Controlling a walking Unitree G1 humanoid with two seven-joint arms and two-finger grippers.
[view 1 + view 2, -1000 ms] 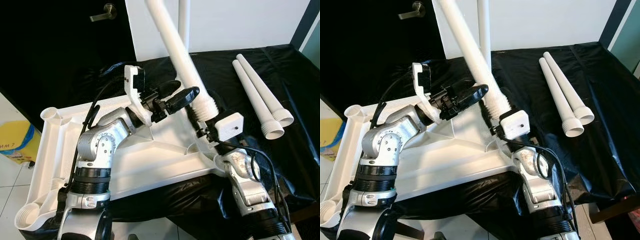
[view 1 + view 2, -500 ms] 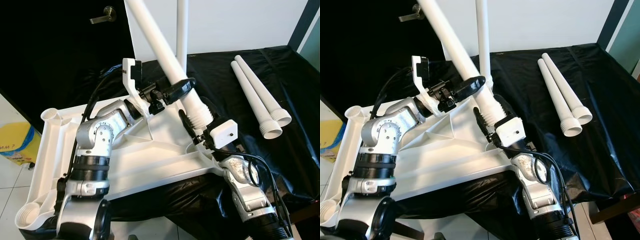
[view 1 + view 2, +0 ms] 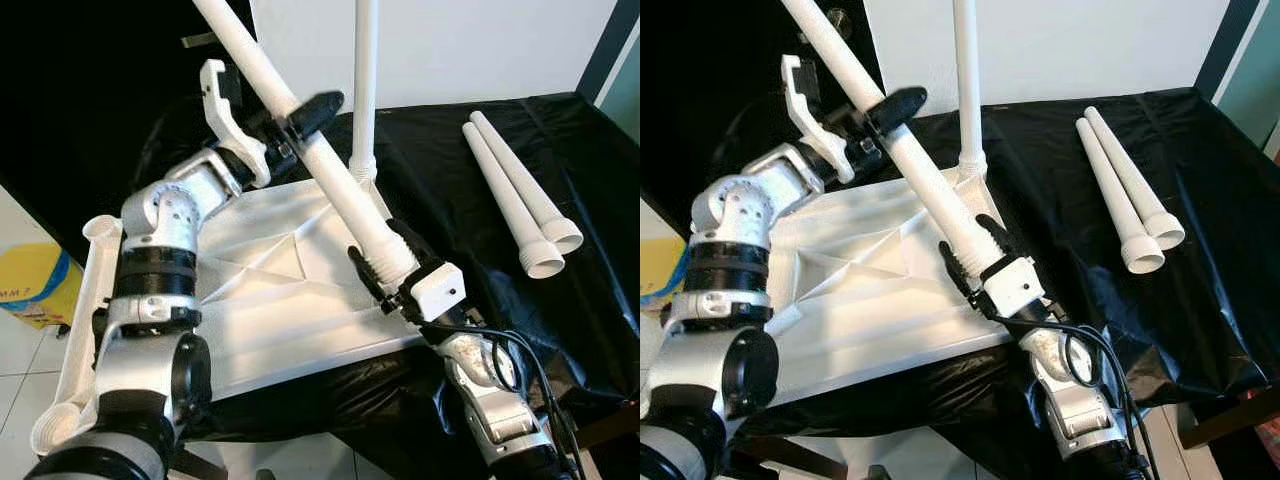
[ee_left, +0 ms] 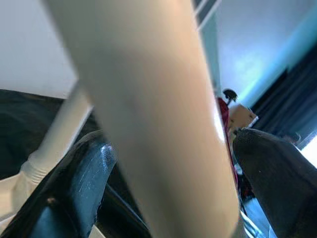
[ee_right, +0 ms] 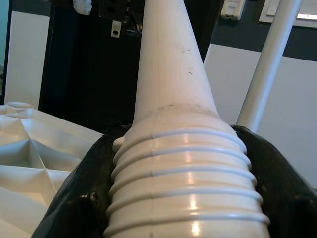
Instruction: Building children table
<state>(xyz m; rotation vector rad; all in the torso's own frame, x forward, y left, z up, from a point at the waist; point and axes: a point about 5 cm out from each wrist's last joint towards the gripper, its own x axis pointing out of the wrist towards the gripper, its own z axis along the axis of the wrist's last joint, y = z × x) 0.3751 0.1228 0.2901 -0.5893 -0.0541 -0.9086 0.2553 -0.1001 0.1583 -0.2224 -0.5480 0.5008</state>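
The white table top point(image 3: 260, 300) lies upside down on the black cloth. One white leg point(image 3: 365, 90) stands upright in its far corner. A second white leg point(image 3: 330, 180) slants up to the left, held by my right gripper. My left gripper point(image 3: 305, 118) is open around its upper shaft, with black fingers point(image 4: 84, 173) either side of the leg point(image 4: 148, 99). My right gripper point(image 3: 385, 255) is shut on its ribbed threaded end point(image 5: 183, 173), just above the table top's near right part. Two loose legs point(image 3: 520, 200) lie side by side at the right.
The black cloth point(image 3: 590, 150) covers the work table, whose front edge is near my body. A dark door point(image 3: 720, 90) stands behind on the left, a white wall point(image 3: 480, 40) behind the table. A yellow box point(image 3: 25, 285) sits on the floor at the left.
My left arm has swung up and to the left, tilting the held leg further over. My right gripper moved slightly lower with the threaded end, over the table top.
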